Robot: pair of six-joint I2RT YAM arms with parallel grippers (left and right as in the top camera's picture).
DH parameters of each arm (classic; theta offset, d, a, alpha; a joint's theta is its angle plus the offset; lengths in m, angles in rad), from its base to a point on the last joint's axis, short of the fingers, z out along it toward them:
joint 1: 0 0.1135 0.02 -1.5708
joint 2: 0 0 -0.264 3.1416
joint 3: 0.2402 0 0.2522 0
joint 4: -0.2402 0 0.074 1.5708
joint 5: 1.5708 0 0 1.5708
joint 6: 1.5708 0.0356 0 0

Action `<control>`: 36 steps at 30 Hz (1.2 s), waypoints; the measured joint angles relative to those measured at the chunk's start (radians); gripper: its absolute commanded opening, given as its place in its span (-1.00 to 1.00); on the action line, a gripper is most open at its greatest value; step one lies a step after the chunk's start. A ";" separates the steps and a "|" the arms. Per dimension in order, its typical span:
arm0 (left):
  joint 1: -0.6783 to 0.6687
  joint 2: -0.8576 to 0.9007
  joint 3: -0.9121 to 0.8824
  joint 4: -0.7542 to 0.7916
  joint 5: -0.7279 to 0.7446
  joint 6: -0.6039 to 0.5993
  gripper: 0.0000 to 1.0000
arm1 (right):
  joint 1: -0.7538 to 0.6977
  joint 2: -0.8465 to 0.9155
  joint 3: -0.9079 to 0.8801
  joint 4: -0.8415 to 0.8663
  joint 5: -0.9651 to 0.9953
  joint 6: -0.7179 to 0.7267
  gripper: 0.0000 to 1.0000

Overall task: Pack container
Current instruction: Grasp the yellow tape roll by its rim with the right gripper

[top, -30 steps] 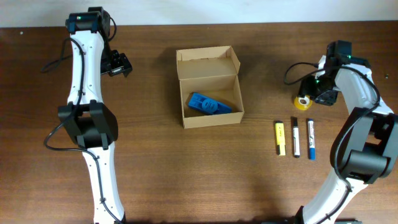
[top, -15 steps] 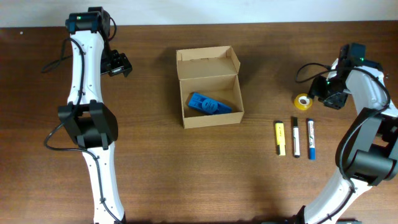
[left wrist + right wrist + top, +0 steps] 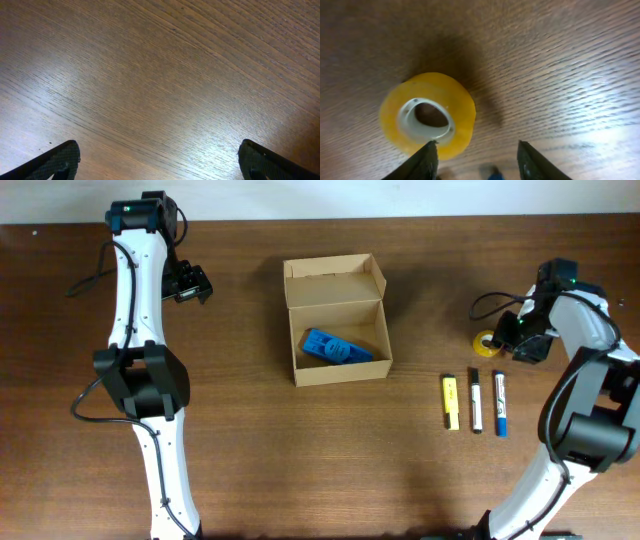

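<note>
The container (image 3: 336, 320), a tan cardboard box, stands open at the table's middle with its flap lid folded back. A flat blue plastic item (image 3: 335, 348) lies inside it. A yellow tape roll (image 3: 486, 342) (image 3: 427, 115) lies flat at the right. My right gripper (image 3: 518, 340) (image 3: 477, 161) hovers just right of it, open. Its left finger (image 3: 426, 161) overlaps the roll's near edge, and bare wood shows between the fingers. Far left, my left gripper (image 3: 191, 283) (image 3: 160, 165) stands wide open over bare wood.
A yellow marker (image 3: 451, 401), a black one (image 3: 476, 401) and a blue one (image 3: 499, 403) lie side by side, in front of the tape roll. The right arm's cable loops above the roll. The wooden table (image 3: 300, 450) stretches bare in front of the container.
The right gripper drew back to the right off the tape roll, then came partly back toward it, and its jaws narrowed. The roll, the container and the left arm stayed put.
</note>
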 measured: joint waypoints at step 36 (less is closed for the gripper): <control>0.000 0.000 0.000 0.000 0.000 0.000 1.00 | 0.000 0.049 0.013 0.053 -0.011 0.001 -0.92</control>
